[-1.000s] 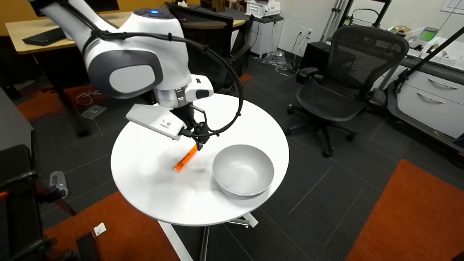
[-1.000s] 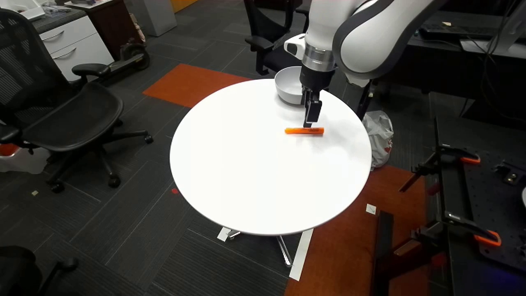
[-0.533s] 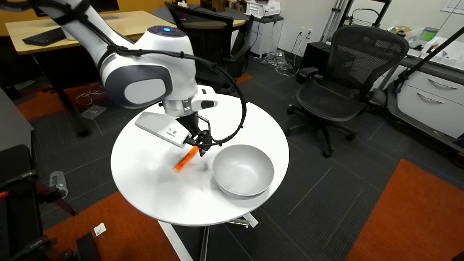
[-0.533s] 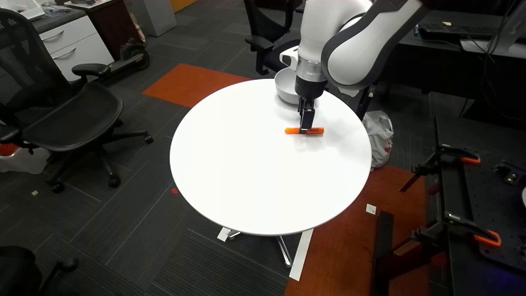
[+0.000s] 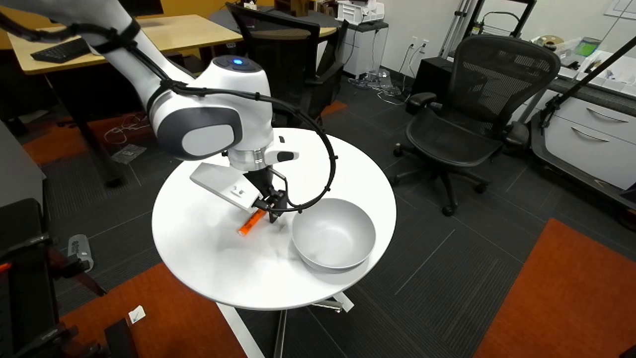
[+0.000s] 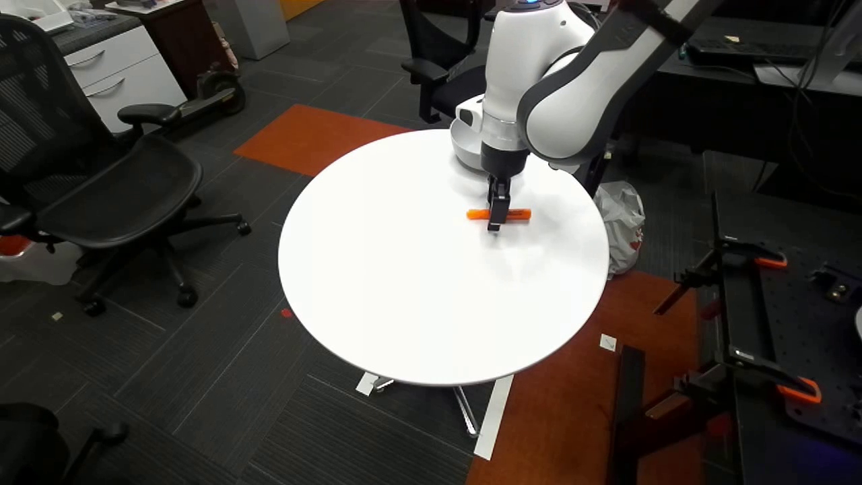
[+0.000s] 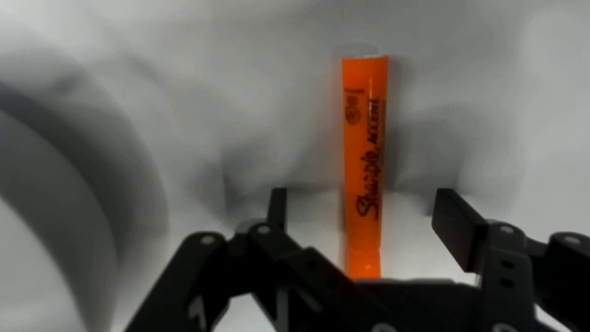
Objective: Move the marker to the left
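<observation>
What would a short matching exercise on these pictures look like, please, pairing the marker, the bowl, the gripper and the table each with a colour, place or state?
Things:
1. marker
2. bowl
3. gripper
4. table

Descriptions:
A. grey, open side up
B. white, round-topped
C. orange, lying on its side
D. jaws standing apart

Pairs: 1-C; 2-A; 3-D; 4-B

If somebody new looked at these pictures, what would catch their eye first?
Probably the bright orange marker, lying on the round white table between the open jaws of the gripper. Next, the big white robot arm above the table, then the grey bowl near the table's edge in both exterior views.
</observation>
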{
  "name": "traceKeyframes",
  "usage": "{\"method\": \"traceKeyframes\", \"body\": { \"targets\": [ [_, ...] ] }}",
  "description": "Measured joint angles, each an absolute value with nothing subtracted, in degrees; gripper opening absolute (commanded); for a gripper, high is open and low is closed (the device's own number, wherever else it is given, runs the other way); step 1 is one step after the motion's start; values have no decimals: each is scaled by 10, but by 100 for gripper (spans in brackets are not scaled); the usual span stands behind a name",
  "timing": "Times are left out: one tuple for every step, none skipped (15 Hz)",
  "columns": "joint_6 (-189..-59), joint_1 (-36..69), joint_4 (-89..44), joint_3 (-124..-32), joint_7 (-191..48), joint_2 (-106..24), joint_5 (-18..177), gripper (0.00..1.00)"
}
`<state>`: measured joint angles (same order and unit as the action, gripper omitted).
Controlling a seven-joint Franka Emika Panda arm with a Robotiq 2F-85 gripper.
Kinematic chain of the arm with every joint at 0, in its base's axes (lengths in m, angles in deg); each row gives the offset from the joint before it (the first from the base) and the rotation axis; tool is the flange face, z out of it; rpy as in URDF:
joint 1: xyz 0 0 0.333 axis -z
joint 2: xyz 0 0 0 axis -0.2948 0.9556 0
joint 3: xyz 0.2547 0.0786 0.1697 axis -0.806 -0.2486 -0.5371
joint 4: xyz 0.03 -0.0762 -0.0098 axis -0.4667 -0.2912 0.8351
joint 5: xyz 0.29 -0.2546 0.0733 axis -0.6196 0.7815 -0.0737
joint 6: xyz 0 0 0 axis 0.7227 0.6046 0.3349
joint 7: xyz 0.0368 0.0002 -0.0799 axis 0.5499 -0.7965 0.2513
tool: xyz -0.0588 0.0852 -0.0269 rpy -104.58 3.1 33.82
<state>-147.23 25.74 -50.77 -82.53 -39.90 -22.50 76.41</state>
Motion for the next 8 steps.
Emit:
{"method": "traceKeyframes", "body": {
  "targets": [
    [-1472,258,-506,-826,-399,-222,764,43],
    [-1472,258,-503,-826,-399,-220,764,35],
    [-1472,259,-501,-826,-400,-220,764,29],
    [-1472,260,-499,-827,-400,-220,764,22],
    [-1472,260,-496,-827,-400,-220,764,13],
    [-1472,261,-494,-827,-400,-220,764,6],
    [-1472,263,-493,-827,-400,-220,764,0],
    [-1472,264,-493,-828,-401,-220,764,3]
  ]
}}
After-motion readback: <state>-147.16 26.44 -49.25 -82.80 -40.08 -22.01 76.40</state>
